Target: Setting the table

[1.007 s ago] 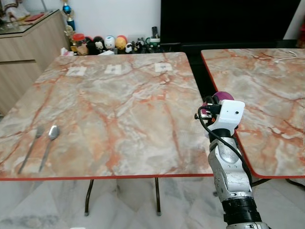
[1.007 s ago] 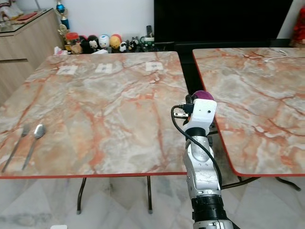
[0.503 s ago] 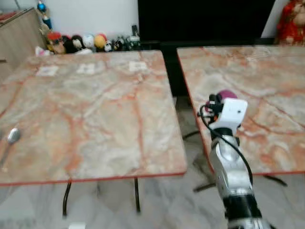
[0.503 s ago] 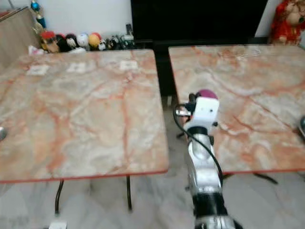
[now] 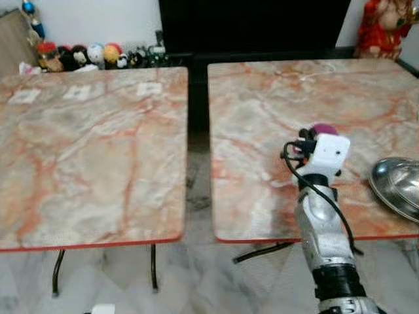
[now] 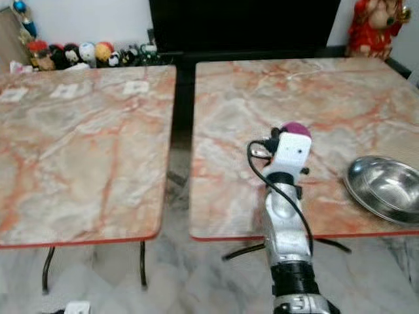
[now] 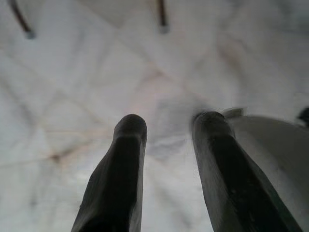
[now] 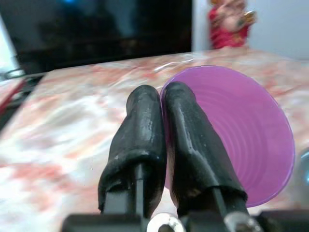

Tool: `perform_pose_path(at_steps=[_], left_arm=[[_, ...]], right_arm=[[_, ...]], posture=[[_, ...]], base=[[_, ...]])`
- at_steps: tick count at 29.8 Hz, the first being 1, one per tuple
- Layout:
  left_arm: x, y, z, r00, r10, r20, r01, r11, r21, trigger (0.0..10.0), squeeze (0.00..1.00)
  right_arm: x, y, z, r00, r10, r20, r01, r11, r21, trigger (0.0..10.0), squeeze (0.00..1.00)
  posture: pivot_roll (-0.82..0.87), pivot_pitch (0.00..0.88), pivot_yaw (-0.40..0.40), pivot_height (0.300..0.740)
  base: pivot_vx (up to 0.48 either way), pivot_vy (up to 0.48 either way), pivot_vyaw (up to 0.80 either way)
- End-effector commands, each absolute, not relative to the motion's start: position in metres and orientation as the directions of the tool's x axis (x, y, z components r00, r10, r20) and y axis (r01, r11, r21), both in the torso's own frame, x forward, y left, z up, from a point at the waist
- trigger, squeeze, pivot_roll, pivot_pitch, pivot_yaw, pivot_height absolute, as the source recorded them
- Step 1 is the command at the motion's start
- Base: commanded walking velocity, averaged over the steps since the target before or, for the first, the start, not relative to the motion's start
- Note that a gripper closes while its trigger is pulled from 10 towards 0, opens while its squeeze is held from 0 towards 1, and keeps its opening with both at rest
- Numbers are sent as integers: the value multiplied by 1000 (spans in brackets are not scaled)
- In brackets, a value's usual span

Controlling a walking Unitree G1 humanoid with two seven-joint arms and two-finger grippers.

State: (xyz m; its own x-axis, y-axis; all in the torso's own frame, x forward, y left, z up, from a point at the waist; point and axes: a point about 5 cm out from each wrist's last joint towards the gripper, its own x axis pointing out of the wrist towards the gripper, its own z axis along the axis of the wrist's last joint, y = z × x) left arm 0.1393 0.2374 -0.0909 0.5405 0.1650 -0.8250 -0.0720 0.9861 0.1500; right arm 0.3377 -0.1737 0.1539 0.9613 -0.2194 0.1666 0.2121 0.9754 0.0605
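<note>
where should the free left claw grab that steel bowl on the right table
Take the steel bowl by its near rim, coming from above with one finger inside and one outside. It sits upright and open, wide and shallow, so only the thin rim fits between the fingers. The right claw is shut on the purple cup.

Head stereo downward; wrist cameras close

A home dining room: two marble-top tables (image 5: 91, 137), toy figurines (image 5: 78, 55) along the wall.

row of toy figures (image 5: 78, 55), red figurine (image 5: 382, 29)
</note>
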Motion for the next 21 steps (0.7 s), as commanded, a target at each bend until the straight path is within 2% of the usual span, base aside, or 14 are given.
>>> perform_pose_path(at_steps=[1, 12, 16, 21], left_arm=[[133, 245, -91, 523, 184, -832, -79, 983, 168, 10000, 0], [135, 245, -91, 520, 184, -834, -89, 983, 161, 10000, 0], [136, 245, -90, 521, 184, -833, -93, 983, 159, 10000, 0], [138, 246, -90, 524, 190, -830, -107, 982, 157, 10000, 0]], right_arm=[[340, -170, 159, 958, -220, 182, 212, 975, 64, 10000, 0], [358, -177, 166, 963, -234, 135, 232, 972, 28, 10000, 0], [370, -170, 166, 981, -180, 67, 180, 984, -3, 10000, 0], [377, -158, 171, 991, -107, 81, 108, 994, -13, 10000, 0]], posture=[[-97, 0, 42, 740], [-90, 0, 45, 740], [-87, 0, 45, 740], [-80, 0, 41, 740]], base=[[0, -240, 0], [0, 0, 0], [0, 0, 0], [0, 0, 0]])
